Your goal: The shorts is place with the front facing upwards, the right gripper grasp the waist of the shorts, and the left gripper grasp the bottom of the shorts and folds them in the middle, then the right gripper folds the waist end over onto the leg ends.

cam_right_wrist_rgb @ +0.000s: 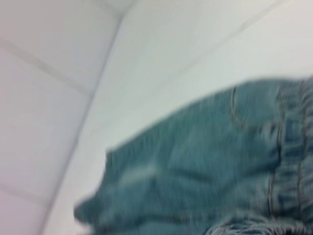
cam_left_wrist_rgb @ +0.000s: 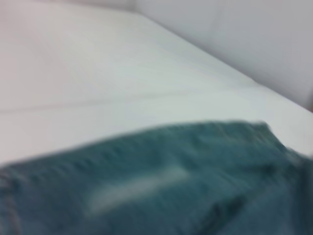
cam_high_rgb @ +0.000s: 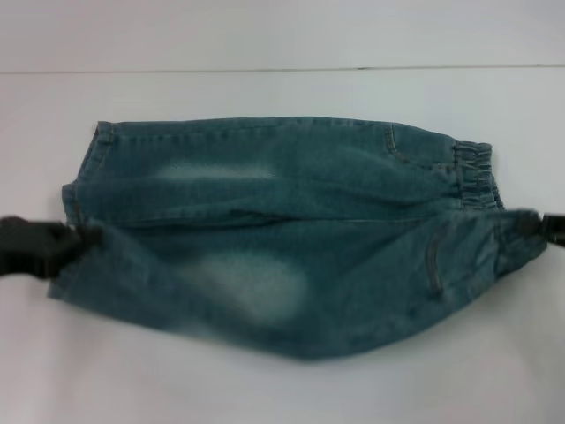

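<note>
The blue denim shorts lie across the white table, with the elastic waist to the right and the leg ends to the left. My left gripper is shut on the hem of the near leg at the left edge. At the right edge my right gripper is shut on the near part of the waist. The near half hangs between them, sagging in the middle, while the far half lies flat. The denim fills the lower part of the left wrist view, and the waistband shows in the right wrist view.
A white wall rises behind the table's far edge. Bare table surface lies beyond the shorts.
</note>
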`<state>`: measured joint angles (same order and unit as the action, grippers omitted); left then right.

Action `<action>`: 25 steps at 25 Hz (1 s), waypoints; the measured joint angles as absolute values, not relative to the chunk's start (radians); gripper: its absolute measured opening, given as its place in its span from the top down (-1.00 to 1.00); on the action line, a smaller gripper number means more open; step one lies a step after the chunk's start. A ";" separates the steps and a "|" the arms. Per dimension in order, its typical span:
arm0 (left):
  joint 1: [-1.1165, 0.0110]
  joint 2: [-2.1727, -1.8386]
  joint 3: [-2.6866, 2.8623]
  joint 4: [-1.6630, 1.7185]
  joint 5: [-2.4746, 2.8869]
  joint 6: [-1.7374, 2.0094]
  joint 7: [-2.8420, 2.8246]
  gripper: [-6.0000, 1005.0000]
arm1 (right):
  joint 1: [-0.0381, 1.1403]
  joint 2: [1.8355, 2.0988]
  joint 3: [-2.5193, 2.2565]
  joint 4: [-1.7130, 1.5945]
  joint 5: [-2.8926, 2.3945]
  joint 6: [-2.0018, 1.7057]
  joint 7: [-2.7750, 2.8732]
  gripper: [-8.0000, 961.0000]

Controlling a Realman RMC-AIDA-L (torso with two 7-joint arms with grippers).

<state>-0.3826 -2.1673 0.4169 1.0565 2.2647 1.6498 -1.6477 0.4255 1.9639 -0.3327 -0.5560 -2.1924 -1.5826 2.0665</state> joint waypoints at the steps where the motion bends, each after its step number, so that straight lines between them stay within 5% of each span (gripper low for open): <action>1: -0.384 -2.168 0.402 1.047 2.245 1.628 -1.651 0.91 | 0.429 1.963 -0.321 -0.545 -2.176 -1.571 2.073 0.89; 19: -0.460 -2.160 0.394 0.860 1.962 1.229 -1.605 0.91 | 0.485 1.970 -0.294 -0.419 -1.791 -1.355 2.099 0.88; 25: -0.508 -2.160 0.395 0.806 1.942 1.147 -1.558 0.91 | 0.519 1.992 -0.301 -0.397 -1.746 -1.253 2.082 0.86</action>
